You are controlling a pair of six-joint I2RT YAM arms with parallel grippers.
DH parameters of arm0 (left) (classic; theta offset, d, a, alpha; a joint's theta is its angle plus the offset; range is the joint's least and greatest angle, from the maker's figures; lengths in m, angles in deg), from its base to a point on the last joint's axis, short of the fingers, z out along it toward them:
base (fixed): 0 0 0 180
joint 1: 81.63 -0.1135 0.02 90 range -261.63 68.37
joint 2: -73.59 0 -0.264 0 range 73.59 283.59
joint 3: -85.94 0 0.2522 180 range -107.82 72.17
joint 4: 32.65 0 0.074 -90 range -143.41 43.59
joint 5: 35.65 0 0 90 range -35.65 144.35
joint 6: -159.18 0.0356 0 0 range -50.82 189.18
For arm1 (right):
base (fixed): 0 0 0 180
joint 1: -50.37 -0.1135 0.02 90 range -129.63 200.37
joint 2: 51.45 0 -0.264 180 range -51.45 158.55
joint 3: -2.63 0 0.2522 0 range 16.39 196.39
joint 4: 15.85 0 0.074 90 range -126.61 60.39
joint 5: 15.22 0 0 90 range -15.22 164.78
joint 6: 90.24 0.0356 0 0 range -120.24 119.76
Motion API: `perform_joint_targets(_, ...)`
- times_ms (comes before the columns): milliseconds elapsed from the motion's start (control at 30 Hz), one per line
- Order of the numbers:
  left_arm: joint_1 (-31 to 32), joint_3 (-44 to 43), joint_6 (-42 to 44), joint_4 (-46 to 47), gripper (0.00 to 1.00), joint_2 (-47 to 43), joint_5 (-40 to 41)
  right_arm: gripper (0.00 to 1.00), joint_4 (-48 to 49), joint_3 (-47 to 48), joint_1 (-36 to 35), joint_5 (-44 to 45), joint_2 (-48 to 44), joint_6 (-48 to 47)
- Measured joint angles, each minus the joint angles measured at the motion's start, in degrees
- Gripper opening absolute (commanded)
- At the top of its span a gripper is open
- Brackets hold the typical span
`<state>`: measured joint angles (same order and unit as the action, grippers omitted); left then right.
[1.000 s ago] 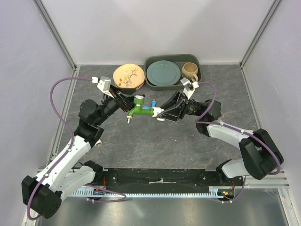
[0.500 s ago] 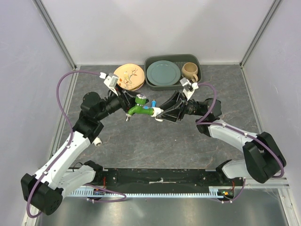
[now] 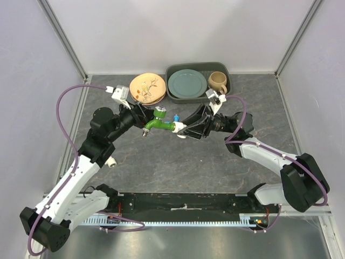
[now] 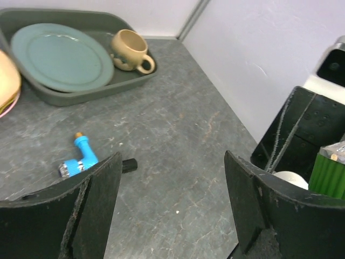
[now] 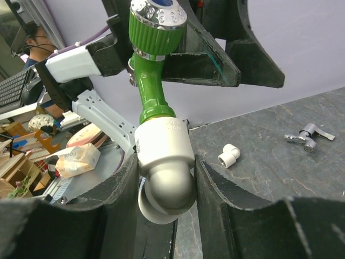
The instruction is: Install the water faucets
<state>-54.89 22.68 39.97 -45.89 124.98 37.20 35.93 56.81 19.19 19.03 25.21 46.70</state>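
Note:
The green water faucet [image 3: 158,122] hangs above the table, screwed into a white elbow fitting [image 5: 164,156]. My right gripper [image 5: 164,178] is shut on that fitting. In the right wrist view the green faucet [image 5: 152,70] points up, its chrome-topped knob at the top. My left gripper [image 3: 144,115] is open beside the knob with nothing between its fingers [image 4: 97,194]. The knob's green edge [image 4: 329,172] lies outside the right-hand finger. The light blue faucet [image 4: 77,157] lies flat on the table with its black end [image 4: 129,164] to the right, also the blue faucet [image 3: 176,117] in the top view.
A loose white elbow [image 5: 229,155] and a small grey metal piece [image 5: 304,137] lie on the table. At the back stand stacked orange plates [image 3: 147,88] and a grey tray [image 3: 227,70] holding a teal plate [image 3: 187,83] and a tan mug [image 3: 218,82].
My left gripper has widened a little and swung back leftward off the green faucet. The right gripper keeps its hold on the elbow, which stayed in place.

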Motion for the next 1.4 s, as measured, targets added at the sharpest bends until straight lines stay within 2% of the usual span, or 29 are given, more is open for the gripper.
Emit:
perform_joint_targets(267, 0.0, 3.54, -0.04, -2.34, 0.83, -3.32, 8.87, 0.0, -0.24, -0.46, 0.22, 2.34, 0.04, 1.27)
perform_joint_targets(467, -0.92, 6.16, -1.51, -4.9, 0.88, -8.17, 16.41, 0.0, -0.59, -0.59, 0.61, 4.22, 0.15, 1.31)
perform_joint_targets(633, -1.99, 6.95, -3.61, -4.72, 0.89, -11.15, 17.64, 0.0, -0.61, -0.59, 0.66, 4.66, 0.22, 1.31)
perform_joint_targets(867, -5.44, 6.95, -7.93, -6.97, 0.96, -12.92, 20.09, 0.0, -0.7, -0.61, 0.66, 4.61, 0.24, 1.29)
perform_joint_targets(1167, -9.9, 4.26, -11.91, -8.22, 0.98, -15.63, 16.17, 0.0, -0.72, -0.61, 0.66, 4.52, 0.85, 1.27)
perform_joint_targets(1400, -10.27, 3.26, -14.53, -2.82, 0.98, -13.16, 3.65, 0.0, -0.92, -0.61, 0.66, 4.33, 1.14, 1.27)
